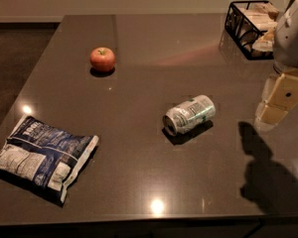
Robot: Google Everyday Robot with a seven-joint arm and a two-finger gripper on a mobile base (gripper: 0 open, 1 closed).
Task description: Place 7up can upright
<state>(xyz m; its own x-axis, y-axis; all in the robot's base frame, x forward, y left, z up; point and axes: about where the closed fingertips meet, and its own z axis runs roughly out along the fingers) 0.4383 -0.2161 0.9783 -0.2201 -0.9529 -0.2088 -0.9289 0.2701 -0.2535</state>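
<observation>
The 7up can (189,114), silver with green markings, lies on its side near the middle of the dark table (139,172), its top end facing the front left. My gripper (274,109) hangs at the right edge of the view, to the right of the can and apart from it, above the table. It holds nothing that I can see.
A red apple (103,59) sits at the back left. A blue and white chip bag (41,156) lies at the front left. A black wire basket (252,28) with light packets stands at the back right. The table's front edge runs along the bottom.
</observation>
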